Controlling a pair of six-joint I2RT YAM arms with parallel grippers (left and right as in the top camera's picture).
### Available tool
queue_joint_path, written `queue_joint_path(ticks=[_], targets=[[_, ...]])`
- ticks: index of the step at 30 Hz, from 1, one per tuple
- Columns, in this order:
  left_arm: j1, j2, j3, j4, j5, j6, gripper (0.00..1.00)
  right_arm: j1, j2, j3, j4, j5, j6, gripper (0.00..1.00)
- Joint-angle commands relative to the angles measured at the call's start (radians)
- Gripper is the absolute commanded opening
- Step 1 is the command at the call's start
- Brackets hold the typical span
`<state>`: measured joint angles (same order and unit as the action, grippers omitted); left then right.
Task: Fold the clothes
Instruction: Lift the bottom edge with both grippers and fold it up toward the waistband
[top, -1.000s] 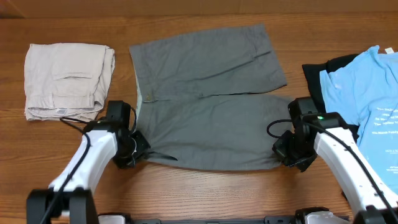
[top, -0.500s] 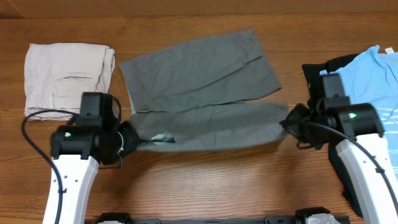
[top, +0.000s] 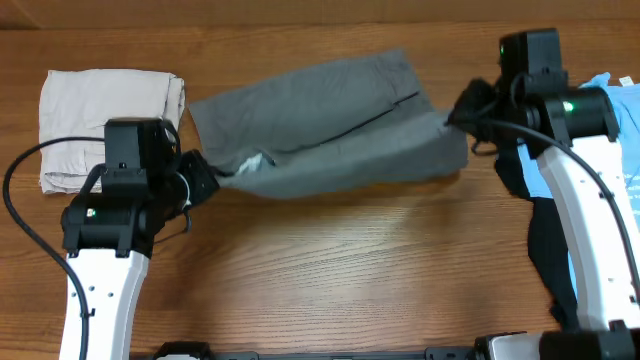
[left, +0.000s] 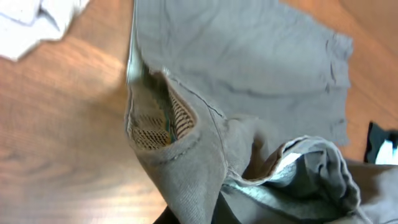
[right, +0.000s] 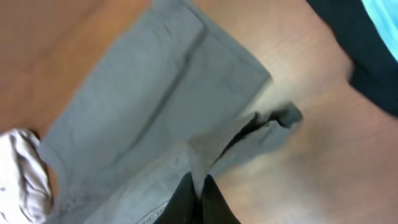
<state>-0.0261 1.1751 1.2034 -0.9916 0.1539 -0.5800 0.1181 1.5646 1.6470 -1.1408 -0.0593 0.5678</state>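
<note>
The mid-grey shorts (top: 330, 115) lie across the middle of the table, their near half lifted but not yet doubled over the far half. My left gripper (top: 203, 180) is shut on the waistband end; in the left wrist view the open waistband and mesh pocket lining (left: 155, 127) hang right in front, and cloth hides the fingers. My right gripper (top: 458, 108) is shut on the leg-hem end, with its black fingers (right: 186, 199) pinching a ridge of grey shorts (right: 143, 106) between them.
Folded beige shorts (top: 105, 125) rest at the far left, close to my left arm. A light-blue T-shirt (top: 628, 105) lies on a black garment (top: 545, 235) at the right edge, under my right arm. Bare wood table (top: 330, 270) fills the front.
Both grippers rose from the near edge and carried it away from me, lifting the shorts' near half off the table. Both stayed shut.
</note>
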Motion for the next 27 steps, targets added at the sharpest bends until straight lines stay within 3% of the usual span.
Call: queue_joint_path(ticks=[1,14,19,27], targets=[[0.000,0.049,0.027,0.053,-0.085,0.016,0.04,-0.003,0.031,0.040,0.086,0.022,-0.020,0.04],[0.000,0.244,0.027,0.309,-0.212,0.016,0.04,-0.001,0.214,0.040,0.399,0.021,-0.019,0.04],[0.000,0.290,0.027,0.404,-0.337,0.019,0.05,-0.001,0.299,0.040,0.486,0.021,-0.019,0.04],[0.001,0.443,0.027,0.511,-0.359,0.019,0.04,0.000,0.419,0.040,0.663,0.021,-0.019,0.04]])
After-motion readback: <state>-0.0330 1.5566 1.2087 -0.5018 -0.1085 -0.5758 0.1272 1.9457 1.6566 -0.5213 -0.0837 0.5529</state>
